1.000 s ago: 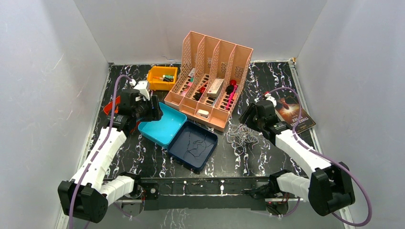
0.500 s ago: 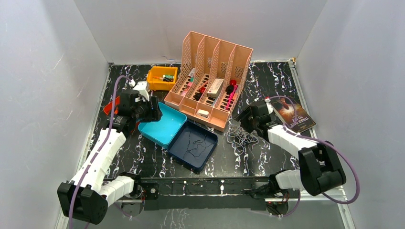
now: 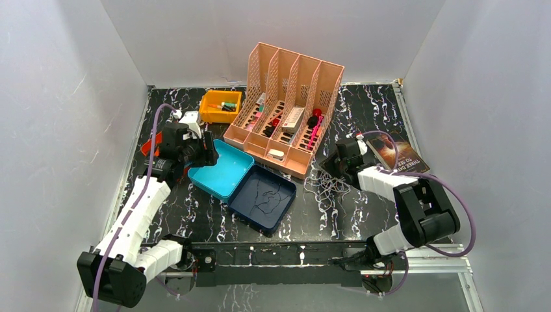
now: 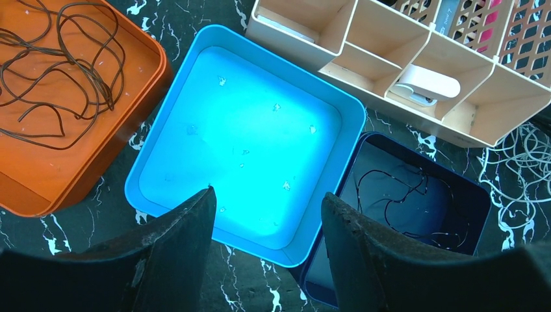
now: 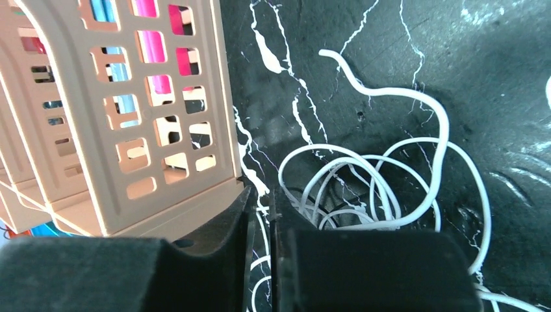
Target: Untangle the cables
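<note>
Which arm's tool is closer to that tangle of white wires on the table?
Right. The right tool sits at the edge of the white wire tangle, beside the pink organizer. The left tool hovers over the light blue tray, well away.

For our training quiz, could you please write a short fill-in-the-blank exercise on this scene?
The white cables lie on the ___, beside the pink organizer.
Dark cables lie in the navy tray and the ___ tray.
The open left gripper hangs over the ___ blue tray.
Missing: table; orange; light.
</note>
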Controlling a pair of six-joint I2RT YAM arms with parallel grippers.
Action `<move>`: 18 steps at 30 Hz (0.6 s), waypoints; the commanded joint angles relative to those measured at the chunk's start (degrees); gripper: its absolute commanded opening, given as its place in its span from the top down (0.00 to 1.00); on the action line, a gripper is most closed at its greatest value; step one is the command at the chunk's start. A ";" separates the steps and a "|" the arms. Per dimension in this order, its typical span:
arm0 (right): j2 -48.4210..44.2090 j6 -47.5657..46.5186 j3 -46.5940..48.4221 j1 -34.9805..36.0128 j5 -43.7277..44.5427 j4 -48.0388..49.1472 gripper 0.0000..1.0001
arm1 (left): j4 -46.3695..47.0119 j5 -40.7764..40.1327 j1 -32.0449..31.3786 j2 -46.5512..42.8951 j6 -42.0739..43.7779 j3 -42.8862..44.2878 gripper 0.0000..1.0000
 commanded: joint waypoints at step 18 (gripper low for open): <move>-17.66 -5.81 0.58 -0.18 8.74 -7.92 0.66 | -0.35 0.42 -0.21 0.93 -0.72 2.44 0.41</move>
